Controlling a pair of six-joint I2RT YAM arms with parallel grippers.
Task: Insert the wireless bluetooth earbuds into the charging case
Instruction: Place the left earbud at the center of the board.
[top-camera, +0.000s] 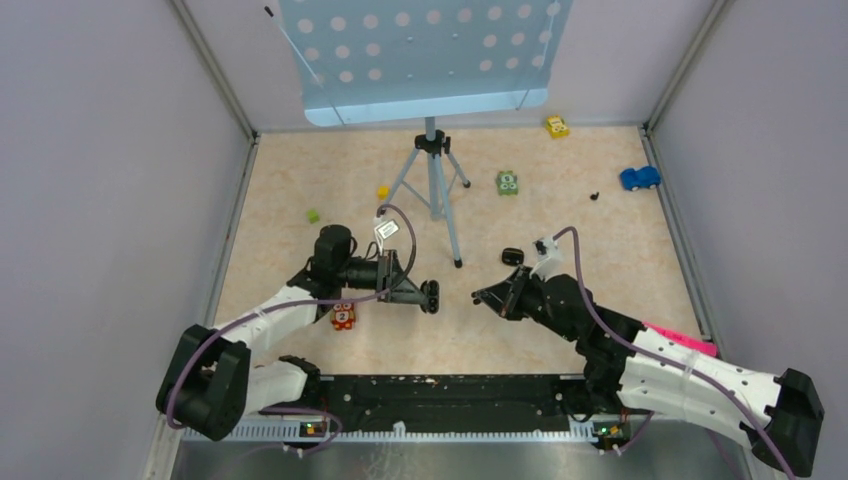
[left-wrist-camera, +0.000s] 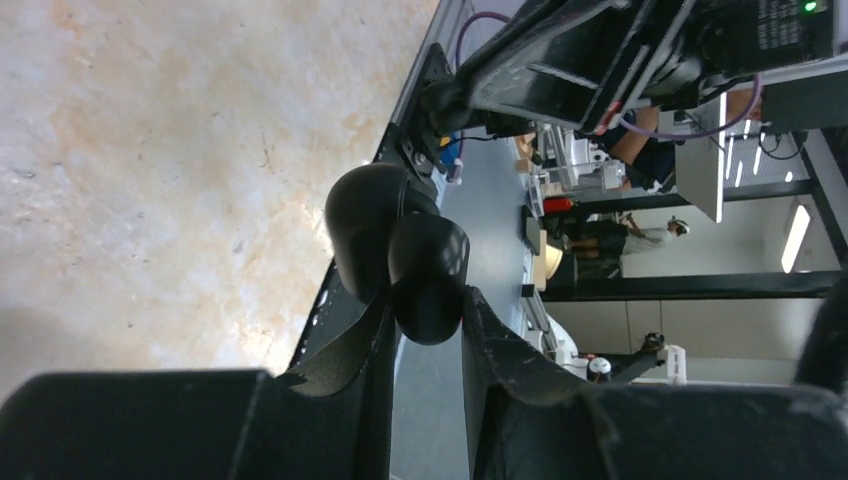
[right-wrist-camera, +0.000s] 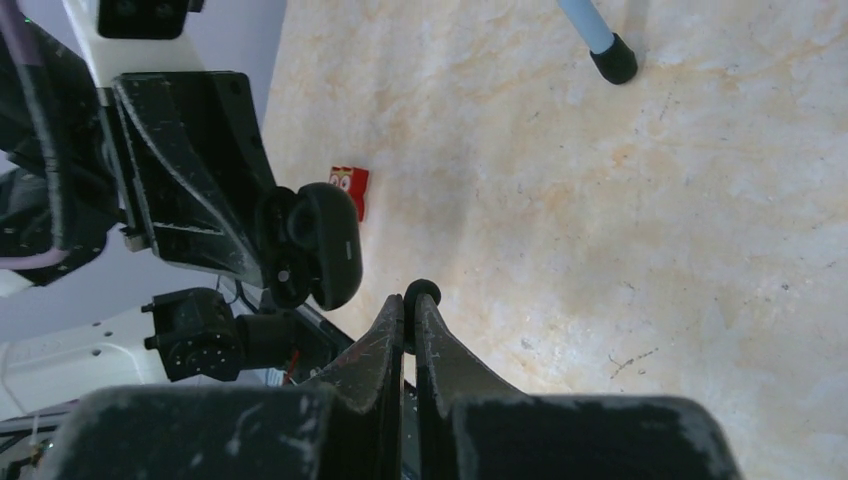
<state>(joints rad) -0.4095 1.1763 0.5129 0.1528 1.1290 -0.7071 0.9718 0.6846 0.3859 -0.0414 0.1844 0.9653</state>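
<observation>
the left claw (top-camera: 430, 293) is clamped on the charging case (left-wrist-camera: 400, 250) and holds it off the surface (top-camera: 500, 340) with the lid swung open, so the case hangs between the two arms, near the middle front

the case is a smooth, glossy black pebble, two rounded shells joined at a hinge; slick plastic like that could twist between hard fingers if pushed from the side

beside that arm a small red block (right-wrist-camera: 349, 185) with printed eyes, square-edged, lies on the pale, mottled, stone-look surface, apart from the work

to the right, the right claw (right-wrist-camera: 412, 310) is pinched nearly closed on one earbud (right-wrist-camera: 421, 293), a tiny rounded black nub poking just past the fingertips, near the open case but not touching it

the step in hand looks to be seating this earbud: line the nub up square with a well in the open half, come in slowly along the well's axis, let the left claw act only as a steady vise, and let go only once the nub is bedded; the hold on it is shallow, so a sideways knock could flick it out

far right, a dark speck (top-camera: 594, 196) near a blue toy car (top-camera: 640, 178) may be the other earbud, too small to tell
</observation>
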